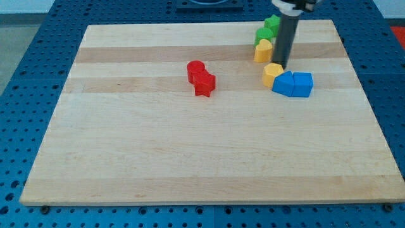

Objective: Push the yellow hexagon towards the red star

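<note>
Jaws we have none, so nothing spreads or pinches; our rod ends in my tip point(282, 66). On the table point(190, 164), largest to smallest, the yellow hexagon point(272, 73) sits near the top-right corner, touching the blue blocks point(293, 83), with my tip just at its upper right edge. The red star point(204, 83) lies well apart just left of centre, so we judge the push barely begun. Squat and even-sided, the hexagon shows no clear long axis or heading.

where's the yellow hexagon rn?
Upper right of the board: the yellow hexagon touches the blue blocks on its right, with my tip just above it.
</note>
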